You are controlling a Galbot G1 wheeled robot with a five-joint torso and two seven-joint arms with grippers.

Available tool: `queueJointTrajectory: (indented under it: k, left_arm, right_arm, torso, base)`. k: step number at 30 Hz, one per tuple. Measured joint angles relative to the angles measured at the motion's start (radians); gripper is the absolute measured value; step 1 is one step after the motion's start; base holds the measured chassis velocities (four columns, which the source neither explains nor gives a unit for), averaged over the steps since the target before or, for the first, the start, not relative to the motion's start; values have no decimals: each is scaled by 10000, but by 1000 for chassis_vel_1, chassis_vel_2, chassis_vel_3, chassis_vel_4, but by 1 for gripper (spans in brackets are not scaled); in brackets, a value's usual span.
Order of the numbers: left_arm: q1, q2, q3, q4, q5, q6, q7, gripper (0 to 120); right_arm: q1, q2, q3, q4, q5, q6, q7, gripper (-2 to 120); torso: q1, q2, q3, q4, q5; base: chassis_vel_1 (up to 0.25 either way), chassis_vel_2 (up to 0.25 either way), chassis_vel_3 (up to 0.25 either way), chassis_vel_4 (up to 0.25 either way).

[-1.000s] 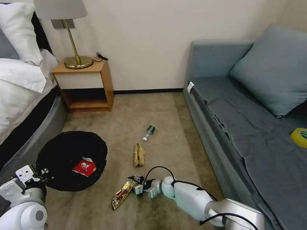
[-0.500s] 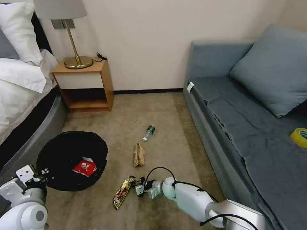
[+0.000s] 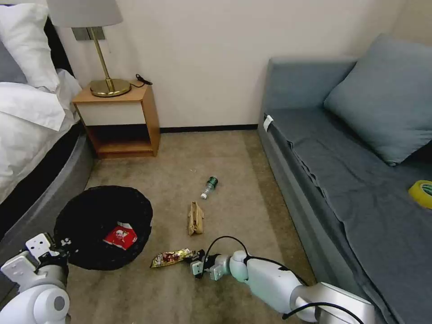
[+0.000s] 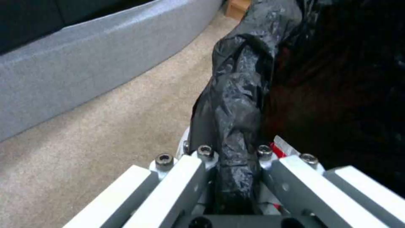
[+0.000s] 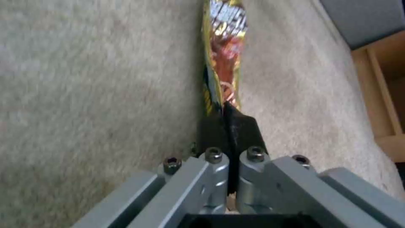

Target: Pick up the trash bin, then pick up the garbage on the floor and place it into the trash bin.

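Observation:
The trash bin [image 3: 90, 252], lined with a black bag, is at the lower left of the head view with a red snack packet [image 3: 119, 236] inside it. My left gripper [image 3: 63, 246] is shut on the bin's rim; in the left wrist view the black bag [image 4: 236, 126] runs between the fingers [image 4: 185, 171]. My right gripper [image 3: 194, 258] is shut on one end of the gold-brown candy wrapper [image 3: 171, 258], which sticks out level toward the bin; the right wrist view has the wrapper [image 5: 222, 60] clamped between the pads [image 5: 211, 129]. A brown paper bag [image 3: 195, 218] and a small bottle [image 3: 209, 186] lie on the carpet.
A grey sofa [image 3: 360, 180] runs along the right, with a yellow tape roll [image 3: 422, 192] on its seat. A wooden nightstand [image 3: 119, 121] with a lamp stands against the back wall. The bed [image 3: 31, 135] borders the left. Open carpet lies between them.
My right gripper has closed on the candy wrapper and swung it from a downward slant to level, pointing at the bin. The bin and left gripper have shifted slightly right.

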Motion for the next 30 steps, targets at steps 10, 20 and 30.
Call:
queueJointTrajectory:
  k: [10,20,30]
  left_arm:
    - [-43,1,86,78,-3,1,-1,2]
    - [-201,11,153,219,13,48,-31,2]
    - [-167,-13,142,144,26,48,-30,2]
  right_arm:
    - [105,-1519,-363,2791,2009,-701,-182,0]
    - [-88,-2545,-210,3832,2913,-887,-136,0]
    - [36,-1681,-758,2766,2795,-952,-259,30]
  torso:
    - [0,0,0,0,1]
    - [-1,1,0,-2,0]
    - [0,1,0,1,0]
  base:
    - [0,0,0,0]
    - [0,0,0,0]
    - [0,0,0,0]
